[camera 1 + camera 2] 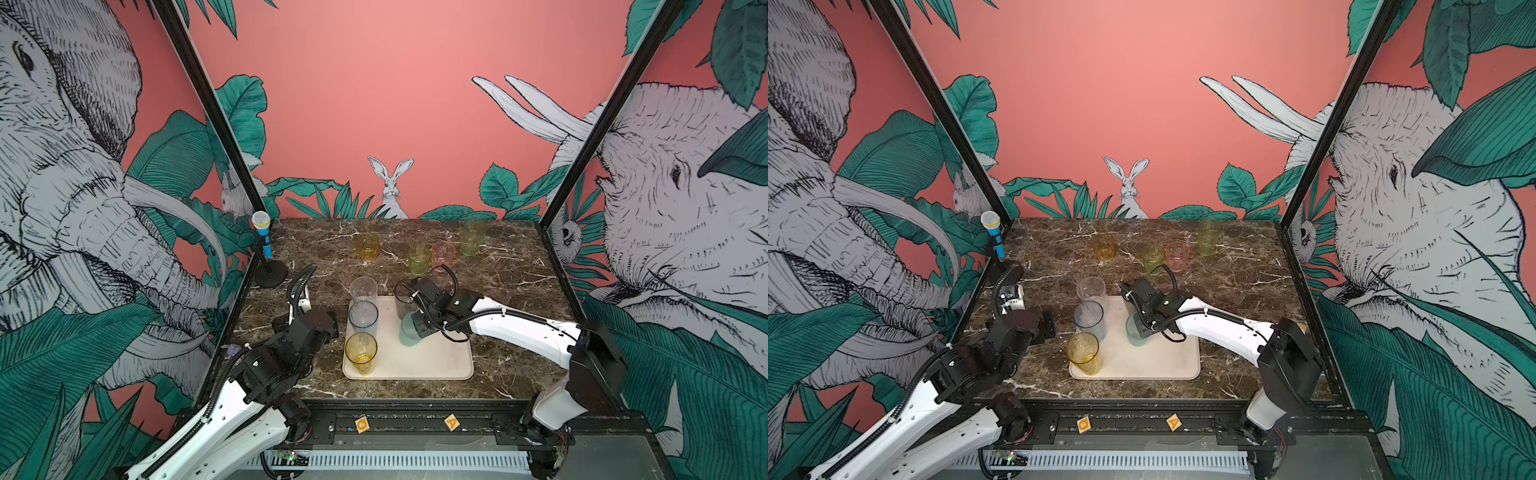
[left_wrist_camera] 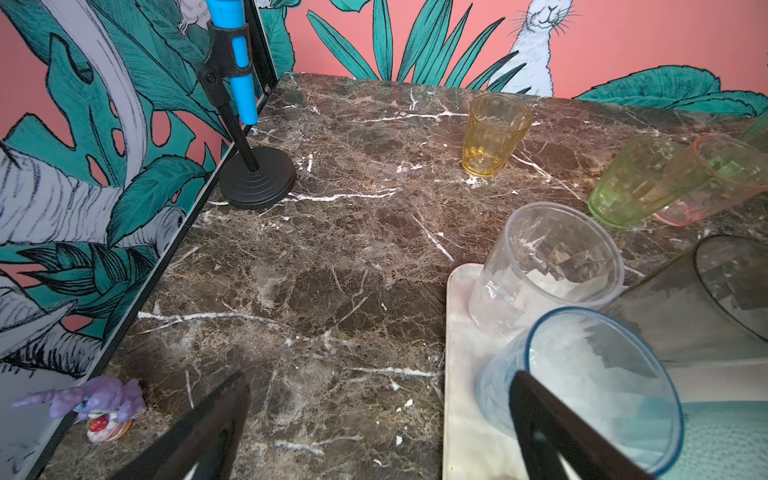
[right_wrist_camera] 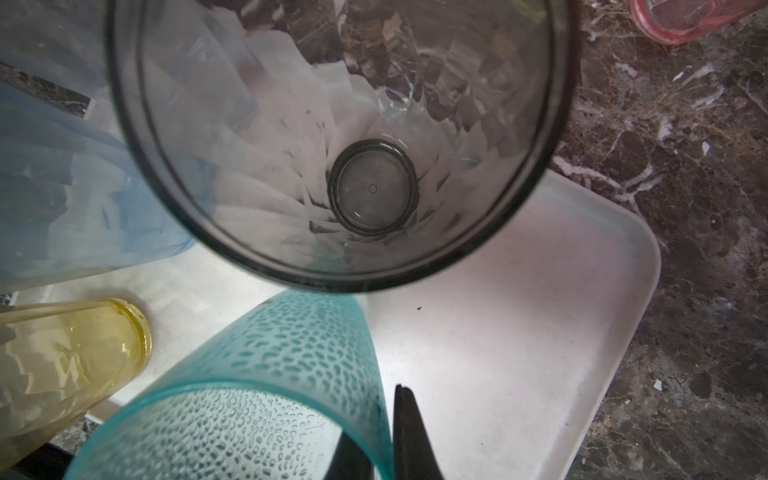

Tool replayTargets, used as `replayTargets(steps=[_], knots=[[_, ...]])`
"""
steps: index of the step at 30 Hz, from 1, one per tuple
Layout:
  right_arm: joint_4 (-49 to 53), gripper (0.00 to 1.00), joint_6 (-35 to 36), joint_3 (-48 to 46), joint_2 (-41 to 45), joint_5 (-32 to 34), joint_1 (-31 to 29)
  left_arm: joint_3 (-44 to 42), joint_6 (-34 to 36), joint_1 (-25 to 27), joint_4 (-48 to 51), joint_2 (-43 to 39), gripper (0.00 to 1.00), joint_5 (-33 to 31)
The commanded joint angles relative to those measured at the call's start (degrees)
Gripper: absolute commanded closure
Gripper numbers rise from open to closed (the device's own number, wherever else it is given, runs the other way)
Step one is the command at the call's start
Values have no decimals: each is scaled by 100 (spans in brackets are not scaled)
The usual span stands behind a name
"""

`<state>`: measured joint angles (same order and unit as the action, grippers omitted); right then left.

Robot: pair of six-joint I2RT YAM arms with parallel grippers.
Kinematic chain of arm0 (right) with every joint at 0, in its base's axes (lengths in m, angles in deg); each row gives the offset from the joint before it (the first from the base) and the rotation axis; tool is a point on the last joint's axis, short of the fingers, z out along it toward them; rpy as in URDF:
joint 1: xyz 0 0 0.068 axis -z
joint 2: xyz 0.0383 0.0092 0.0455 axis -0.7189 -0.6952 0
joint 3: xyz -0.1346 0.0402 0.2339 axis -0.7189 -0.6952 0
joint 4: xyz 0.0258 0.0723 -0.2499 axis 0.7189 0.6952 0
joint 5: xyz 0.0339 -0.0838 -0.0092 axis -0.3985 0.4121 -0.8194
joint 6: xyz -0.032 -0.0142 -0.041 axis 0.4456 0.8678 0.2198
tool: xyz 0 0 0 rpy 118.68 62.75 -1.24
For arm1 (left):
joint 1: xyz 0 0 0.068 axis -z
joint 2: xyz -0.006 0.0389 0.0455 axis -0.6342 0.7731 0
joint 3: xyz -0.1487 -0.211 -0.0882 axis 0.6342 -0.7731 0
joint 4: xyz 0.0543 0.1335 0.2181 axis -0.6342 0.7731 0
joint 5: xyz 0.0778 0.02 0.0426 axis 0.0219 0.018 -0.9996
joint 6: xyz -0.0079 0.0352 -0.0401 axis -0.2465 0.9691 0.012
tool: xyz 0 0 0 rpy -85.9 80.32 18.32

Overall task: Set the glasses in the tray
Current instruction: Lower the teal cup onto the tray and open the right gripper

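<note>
Four tumblers stand in the tray point(image 1: 436, 357), all upright with mouths up. The clear tumbler point(image 1: 363, 289), the blue-grey tumbler point(image 1: 363, 318) and the yellow tumbler point(image 1: 360, 353) form a column along its left edge, far to near, and the smoky grey tumbler point(image 1: 402, 297) is at the far edge beside the clear one. My right gripper point(image 3: 376, 419) is clamped on the rim of the teal tumbler point(image 1: 409, 330), one finger inside the mouth and one outside the wall. It is over the middle of the tray, long axis close to vertical, mouth up, and I cannot tell whether its base touches. My left gripper point(image 2: 378, 376) is spread wide over the table point(image 1: 511, 291) just left of the tray, holding nothing. Farther back on the table the amber tumbler point(image 1: 368, 247), the short green tumbler point(image 1: 419, 258), the pink tumbler point(image 1: 444, 255) and the tall green tumbler point(image 1: 472, 237) stand upright too.
</note>
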<state>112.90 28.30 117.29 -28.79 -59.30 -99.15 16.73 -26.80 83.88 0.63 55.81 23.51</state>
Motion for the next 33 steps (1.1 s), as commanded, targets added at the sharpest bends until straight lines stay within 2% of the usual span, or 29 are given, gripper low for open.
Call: replayTargets(steps=[1,10,26,33], knots=[[-81,98,23,208,-168,-14,-42,-93,-140,-23,148,-47,2,-98],[-65,93,-16,231,-300,-68,-42,-113,-189,-29,233,-124,2,-115],[-55,71,-56,387,-395,-154,-44,-112,-232,-29,420,-321,2,-177],[29,66,-82,481,-386,-189,-42,-147,-270,-22,382,-302,2,-133]])
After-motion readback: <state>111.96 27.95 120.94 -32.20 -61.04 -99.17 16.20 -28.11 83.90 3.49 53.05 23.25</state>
